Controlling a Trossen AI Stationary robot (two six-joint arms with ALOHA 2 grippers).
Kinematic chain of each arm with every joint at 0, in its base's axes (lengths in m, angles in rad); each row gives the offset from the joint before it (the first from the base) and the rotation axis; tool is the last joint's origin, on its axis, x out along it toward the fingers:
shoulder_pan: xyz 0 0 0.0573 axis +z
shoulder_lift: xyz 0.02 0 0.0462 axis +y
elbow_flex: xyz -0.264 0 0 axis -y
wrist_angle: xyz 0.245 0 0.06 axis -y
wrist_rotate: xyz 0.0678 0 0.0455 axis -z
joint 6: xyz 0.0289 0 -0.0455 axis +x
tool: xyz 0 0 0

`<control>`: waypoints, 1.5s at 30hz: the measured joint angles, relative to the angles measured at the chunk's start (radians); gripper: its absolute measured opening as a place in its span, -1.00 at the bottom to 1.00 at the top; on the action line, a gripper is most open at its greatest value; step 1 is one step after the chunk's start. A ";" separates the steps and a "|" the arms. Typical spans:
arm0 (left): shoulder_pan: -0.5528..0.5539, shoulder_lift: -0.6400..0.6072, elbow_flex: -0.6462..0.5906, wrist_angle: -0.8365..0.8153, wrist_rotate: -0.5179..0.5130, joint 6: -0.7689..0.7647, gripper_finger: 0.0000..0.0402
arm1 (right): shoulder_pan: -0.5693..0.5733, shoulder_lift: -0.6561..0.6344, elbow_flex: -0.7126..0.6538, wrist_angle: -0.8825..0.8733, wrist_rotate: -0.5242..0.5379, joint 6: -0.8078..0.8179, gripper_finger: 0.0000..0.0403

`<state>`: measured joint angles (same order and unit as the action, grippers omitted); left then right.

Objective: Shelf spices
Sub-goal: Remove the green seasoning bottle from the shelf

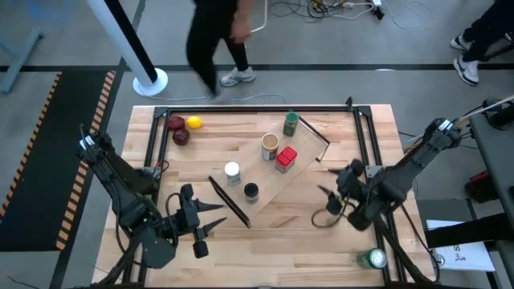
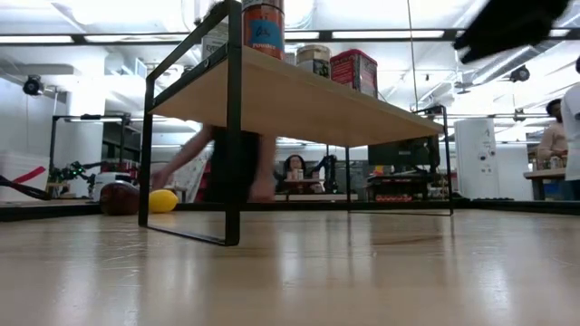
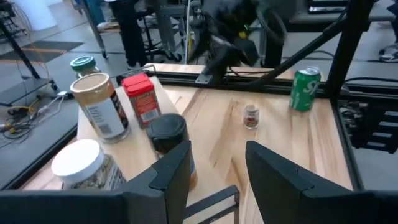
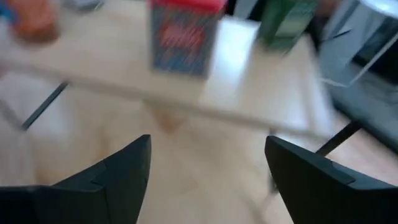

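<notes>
The long flat light-wood shelf with thin black metal end bars lies diagonally across the wooden bench, its long axis running from near-left to far-right. On it stand the green-lidded dark jar, tan cardboard cylinder, red box, white-capped jar and black-capped jar, all upright. A tiny grey-capped jar stands on the bench beside it. The right claw, fingers apart and holding nothing, points toward the shelf. The left claw, partly open, reaches in low from the near-left.
</notes>
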<state>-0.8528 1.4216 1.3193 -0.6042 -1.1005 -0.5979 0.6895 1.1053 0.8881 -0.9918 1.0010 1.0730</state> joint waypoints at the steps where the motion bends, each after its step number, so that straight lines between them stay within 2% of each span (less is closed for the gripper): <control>1: 0.000 0.000 -0.008 0.000 -0.014 -0.006 -0.30 | -0.030 -0.019 0.012 0.001 0.007 -0.042 0.42; 7: -0.001 0.000 -0.040 0.001 -0.069 -0.015 -0.30 | -0.225 -0.124 0.079 0.031 0.000 -0.281 0.35; 15: -0.003 0.000 -0.059 0.015 -0.070 -0.015 -0.30 | -0.463 -0.200 0.088 0.315 -0.187 -0.636 0.30; 21: -0.003 0.000 -0.072 0.046 -0.071 -0.012 -0.29 | -0.670 -0.150 0.086 0.462 -0.409 -0.781 0.34; 27: -0.004 0.000 -0.072 0.055 -0.071 -0.014 -0.29 | -0.844 -0.054 0.085 0.539 -0.558 -0.866 0.45; 32: -0.011 0.000 -0.072 0.055 -0.071 -0.021 -0.29 | -0.909 0.008 0.084 0.606 -0.635 -0.925 0.54; 45: -0.022 0.000 -0.072 0.055 -0.071 -0.040 -0.29 | -1.010 0.081 0.084 0.697 -0.693 -0.989 0.56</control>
<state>-0.8749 1.4216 1.2469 -0.5495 -1.1713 -0.6384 -0.3205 1.1860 0.9726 -0.2945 0.3079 0.0843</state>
